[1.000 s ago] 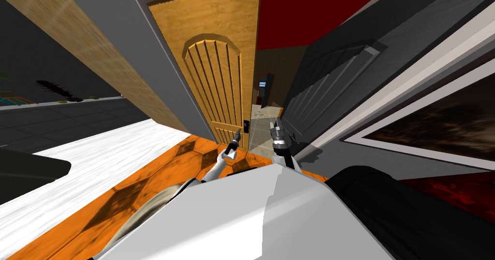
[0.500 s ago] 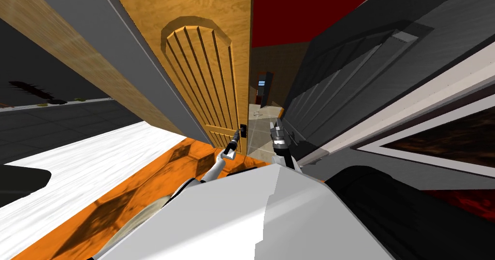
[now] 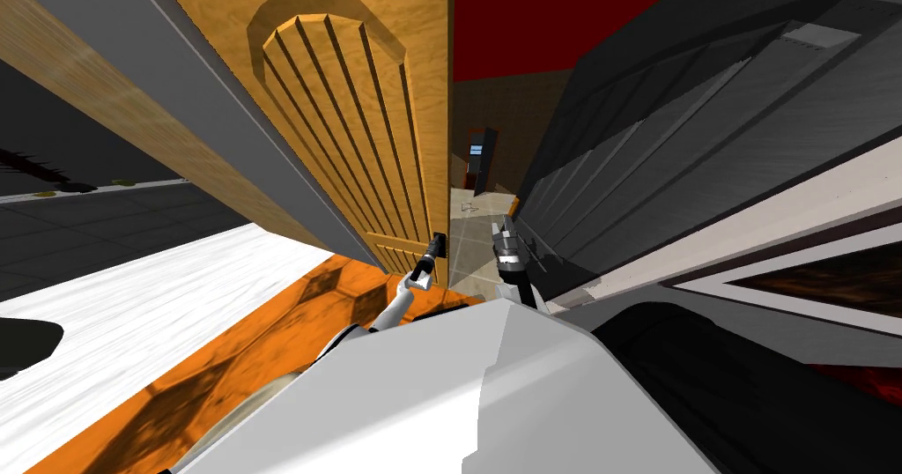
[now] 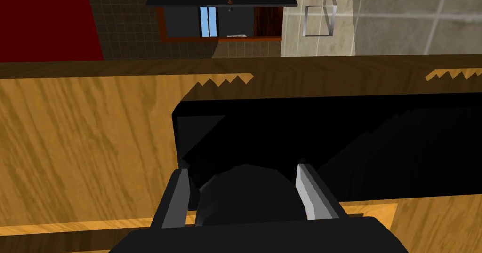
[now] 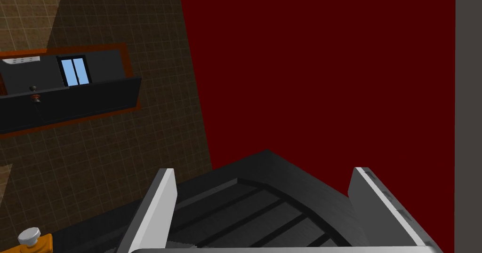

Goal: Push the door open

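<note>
Door [image 3: 352,125], wood-grained, arched ribbed panel, black knob [image 4: 245,193]

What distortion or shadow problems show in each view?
Head view: wide lens tilts and splays the wooden door. Left wrist view: black knob blends into the black plate behind; jagged shadow edges. Right wrist view: uneven light, no glare.

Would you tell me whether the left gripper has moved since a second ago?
Yes: the left gripper has advanced across the gap to the black handle on the wooden door.
</note>
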Available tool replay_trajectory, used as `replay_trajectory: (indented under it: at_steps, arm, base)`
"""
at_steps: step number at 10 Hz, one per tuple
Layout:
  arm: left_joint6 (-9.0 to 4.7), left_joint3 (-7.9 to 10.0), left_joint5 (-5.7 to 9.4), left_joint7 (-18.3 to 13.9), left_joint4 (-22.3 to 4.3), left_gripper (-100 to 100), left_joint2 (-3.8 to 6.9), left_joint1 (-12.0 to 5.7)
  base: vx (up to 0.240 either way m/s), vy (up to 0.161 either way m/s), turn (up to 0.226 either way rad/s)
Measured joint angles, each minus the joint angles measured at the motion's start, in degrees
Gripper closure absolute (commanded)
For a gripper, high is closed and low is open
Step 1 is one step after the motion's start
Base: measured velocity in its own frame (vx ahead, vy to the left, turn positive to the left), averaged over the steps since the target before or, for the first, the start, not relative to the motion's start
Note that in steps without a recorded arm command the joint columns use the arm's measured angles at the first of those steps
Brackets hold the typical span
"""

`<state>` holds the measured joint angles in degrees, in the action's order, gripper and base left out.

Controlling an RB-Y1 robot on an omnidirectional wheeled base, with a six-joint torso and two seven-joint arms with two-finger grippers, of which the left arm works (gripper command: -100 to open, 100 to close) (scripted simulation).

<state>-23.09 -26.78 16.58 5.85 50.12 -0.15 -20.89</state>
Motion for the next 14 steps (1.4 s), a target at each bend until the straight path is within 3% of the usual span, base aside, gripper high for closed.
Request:
replay_trajectory:
  at_steps: [5,8,10,12,13,14]
  arm:
    - [0.20,-0.04,-0.01,0.0,-0.3,100,0.13,0.25]
    - [0.86,0.97,0.11,0.4,-0.2,100,1.03,0.80]
    - [0.42,1.93,0.29,0.4,-1.0,100,1.54,-0.12]
    - [0.68,3.12,0.33,1.0,-0.4,100,2.03,0.31]
    - [0.56,3.79,0.40,1.2,-0.7,100,2.23,0.14]
    - [-0.49,4.50,0.47,1.3,-2.7,100,2.05,-0.89]
  base:
    - [0.004,-0.012,0.006]
    - [0.121,-0.135,0.053]
    - [0.139,-0.150,0.049]
    - [0.164,-0.188,0.061]
    - [0.138,-0.160,0.091]
    - [0.161,-0.156,0.091]
